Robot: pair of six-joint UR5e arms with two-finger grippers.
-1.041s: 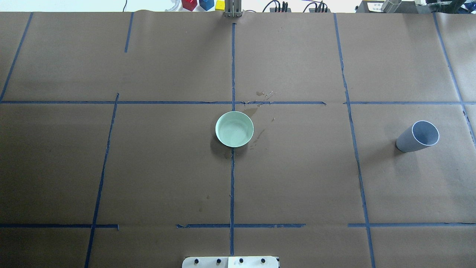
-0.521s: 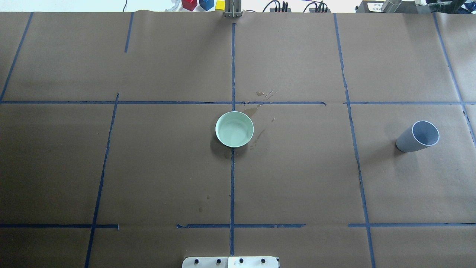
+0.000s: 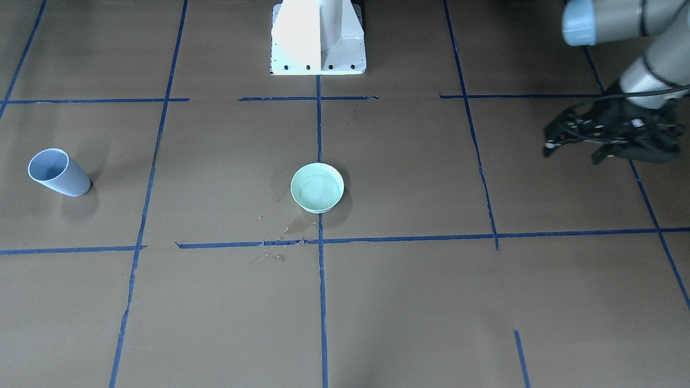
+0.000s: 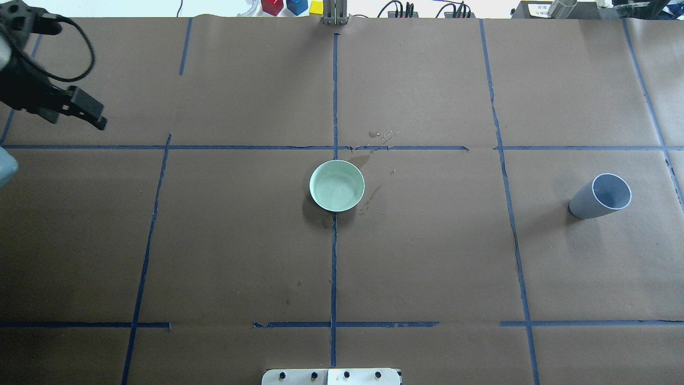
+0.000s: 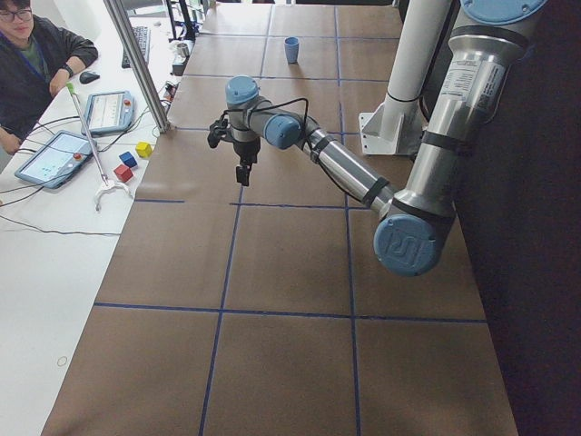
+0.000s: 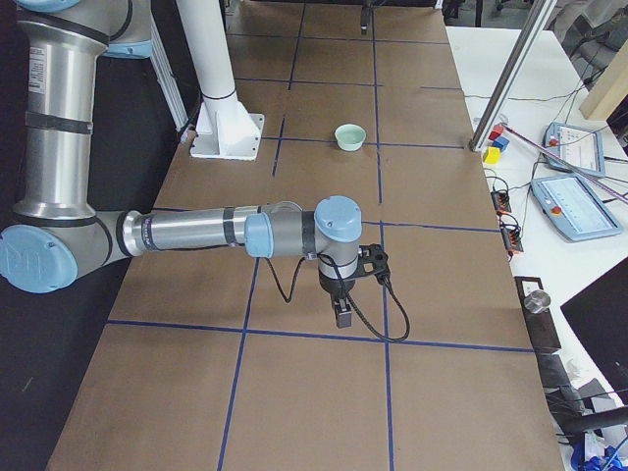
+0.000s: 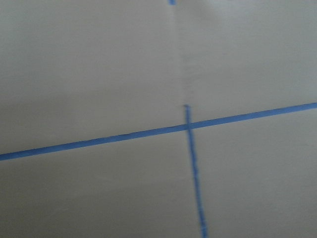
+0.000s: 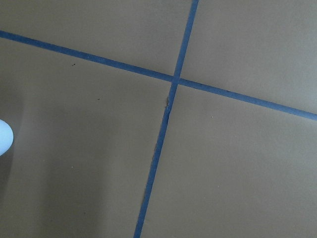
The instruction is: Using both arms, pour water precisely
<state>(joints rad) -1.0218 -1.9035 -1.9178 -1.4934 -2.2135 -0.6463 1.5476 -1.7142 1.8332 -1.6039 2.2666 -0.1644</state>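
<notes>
A mint-green bowl (image 4: 336, 185) stands at the table's middle, also seen in the front view (image 3: 317, 187). A faint sheen inside it looks like water. A blue-grey cup (image 4: 601, 197) stands upright at the far right, and I cannot see what it holds. My left gripper (image 4: 77, 123) hangs above the far-left part of the table, open and empty, far from the bowl; it also shows in the front view (image 3: 571, 152). My right gripper (image 6: 343, 316) shows only in the exterior right view, above the table short of the cup; I cannot tell if it is open or shut.
Wet spots (image 4: 374, 144) darken the brown paper beside the bowl. The white pedestal (image 3: 318, 37) stands at the robot's edge. Coloured blocks (image 4: 286, 6) and a metal post (image 4: 334, 13) are at the far edge. An operator (image 5: 36, 64) sits beyond it.
My left arm and gripper have come into the overhead view at the upper left, where no arm showed before. The bowl and the cup have not moved.
</notes>
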